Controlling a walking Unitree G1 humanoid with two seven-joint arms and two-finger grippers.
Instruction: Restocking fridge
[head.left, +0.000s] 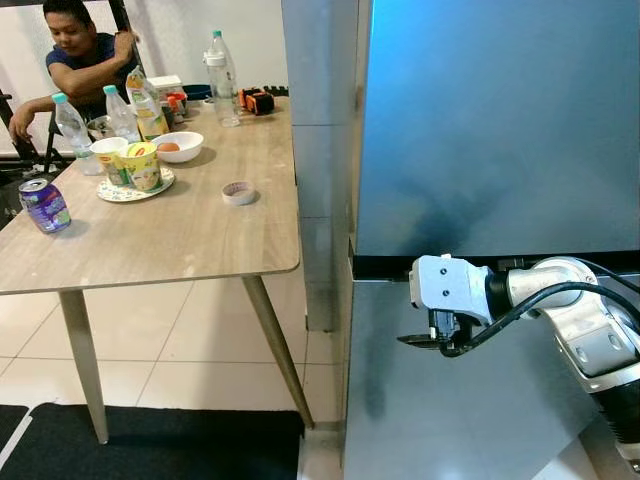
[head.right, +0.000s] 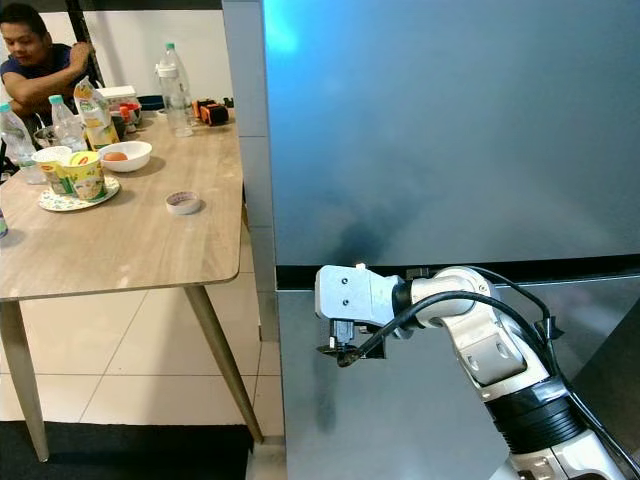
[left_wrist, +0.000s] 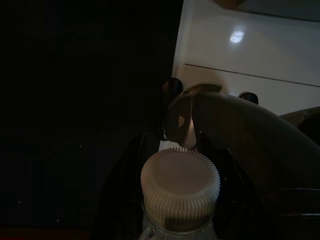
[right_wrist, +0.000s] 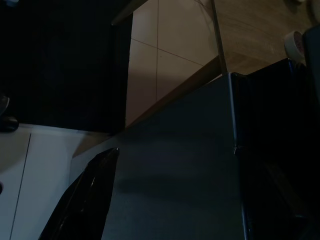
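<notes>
Steel fridge (head.left: 500, 130): both doors appear closed; nothing visibly stocked yet.
Right gripper (head.right: 340, 350): at the seam between upper and lower doors, probably seeking the edge; finger spread cannot be told.
Left gripper (left_wrist: 172, 200): fingers clamp a ribbed-cap bottle (left_wrist: 180, 187), awaiting a shelf.
Table (head.left: 190, 235): more bottles (head.left: 222, 65), cups, a can (head.left: 44, 205); seated person beyond.
Obstacle: closed door.

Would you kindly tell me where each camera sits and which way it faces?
Left eye view: head camera, looking down at the fridge and table; right arm and right claw show.
Right eye view: same head, same scene.
Left wrist view: on the left wrist, looking along the left claw at a bottle cap.
Right wrist view: on the right wrist, facing the fridge door; one black finger shows.
Shared: fridge.
</notes>
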